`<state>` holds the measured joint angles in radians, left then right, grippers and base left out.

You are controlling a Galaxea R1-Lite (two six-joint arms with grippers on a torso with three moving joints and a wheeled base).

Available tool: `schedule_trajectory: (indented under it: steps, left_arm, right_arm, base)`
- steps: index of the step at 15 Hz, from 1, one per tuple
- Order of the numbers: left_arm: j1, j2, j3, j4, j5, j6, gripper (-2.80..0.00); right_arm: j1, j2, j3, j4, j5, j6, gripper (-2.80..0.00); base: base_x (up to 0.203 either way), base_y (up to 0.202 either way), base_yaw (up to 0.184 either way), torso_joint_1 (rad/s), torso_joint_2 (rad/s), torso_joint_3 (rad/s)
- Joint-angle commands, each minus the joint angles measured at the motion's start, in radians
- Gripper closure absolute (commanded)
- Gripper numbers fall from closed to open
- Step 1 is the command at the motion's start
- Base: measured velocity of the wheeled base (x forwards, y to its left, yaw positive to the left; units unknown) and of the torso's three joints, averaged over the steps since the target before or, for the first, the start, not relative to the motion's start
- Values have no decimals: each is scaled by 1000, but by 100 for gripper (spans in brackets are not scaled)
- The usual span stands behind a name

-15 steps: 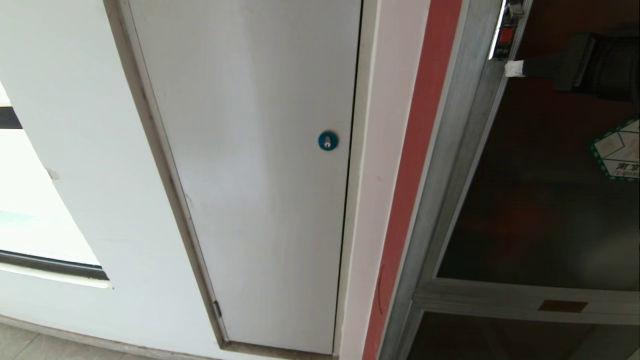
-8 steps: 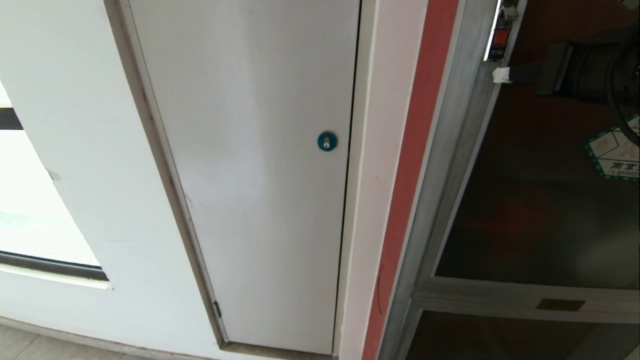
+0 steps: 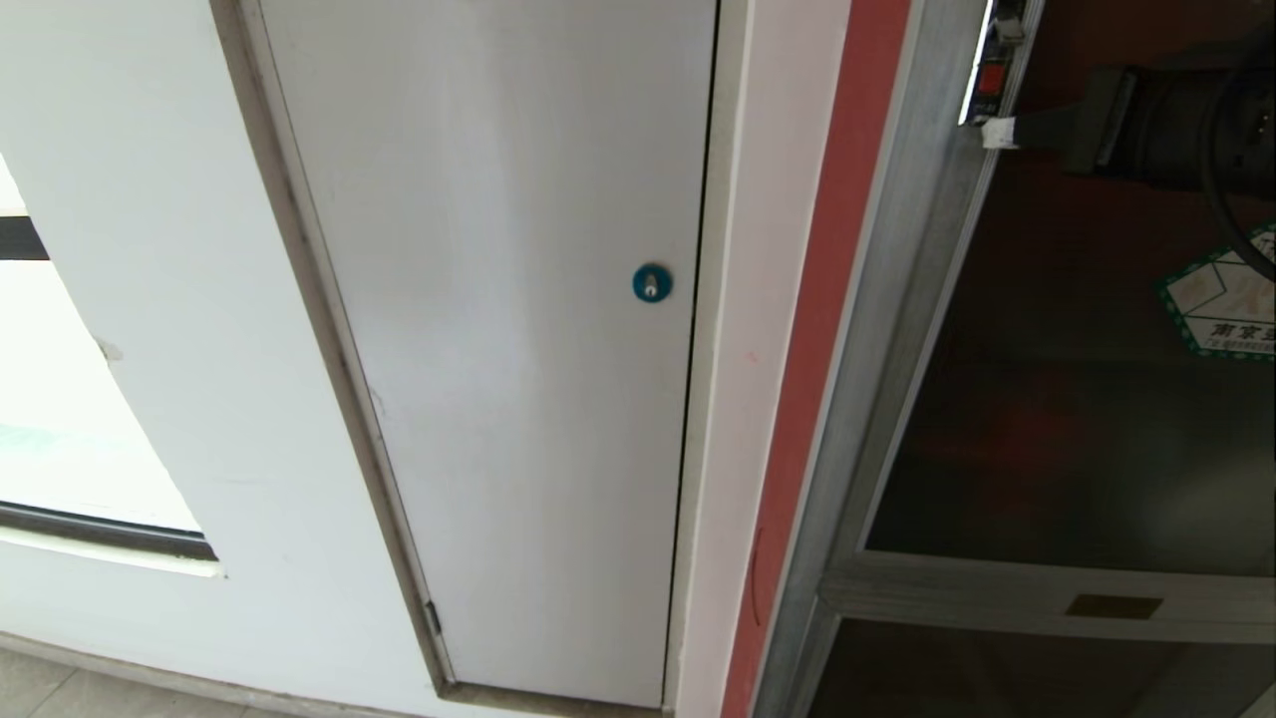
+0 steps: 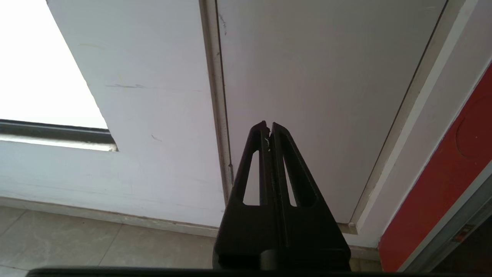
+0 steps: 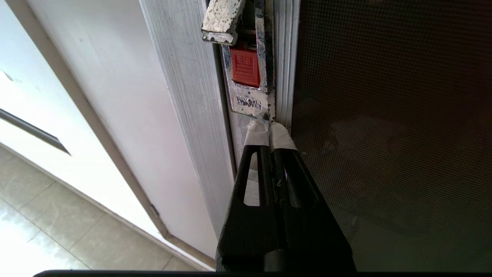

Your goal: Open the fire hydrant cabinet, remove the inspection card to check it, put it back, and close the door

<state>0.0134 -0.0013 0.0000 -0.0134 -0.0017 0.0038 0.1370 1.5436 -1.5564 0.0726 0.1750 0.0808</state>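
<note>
The fire hydrant cabinet's brushed aluminium frame [image 3: 897, 329] stands at the right, beside a red strip [image 3: 817, 399]. Its door [image 3: 1077, 429] is dark tinted glass with a green-bordered white sticker [image 3: 1221, 309] and a small brass plate [image 3: 1112, 605] on the crossbar. My right gripper [image 3: 997, 133] is shut, its white-taped tips against the door's left stile just below the metal latch with a red button [image 5: 246, 67]. In the right wrist view the right gripper [image 5: 269, 129] touches the latch plate's lower edge. The left gripper [image 4: 268, 127] is shut and empty, low before the white panel. The inspection card is out of view.
A plain white panel [image 3: 518, 349] with a blue round lock [image 3: 652, 282] fills the middle, framed by a white wall [image 3: 150, 299]. A bright window [image 3: 60, 439] lies at the left. Grey floor tiles [image 4: 77, 242] run along the wall's foot.
My right gripper has moved left and slightly up along the door, from the glass edge to the stile under the latch. The left arm has stayed still.
</note>
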Motion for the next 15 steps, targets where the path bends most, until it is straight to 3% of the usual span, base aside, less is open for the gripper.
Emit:
schedule_trajectory:
  steps: [1,6,15]
  left_arm:
    - [0,0,6,0,0,0,0]
    - [0,0,6,0,0,0,0]
    - [0,0,6,0,0,1,0]
  right_arm:
    - [1,-4,11,4,0,1,0]
    - [10,-107,89,-2,17,2,0]
    - [32,-226,97,-3,46,5,0]
  base:
    - [0,0,0,0,0,0]
    - [0,0,0,0,0,0]
    - [0,0,0,0,0,0]
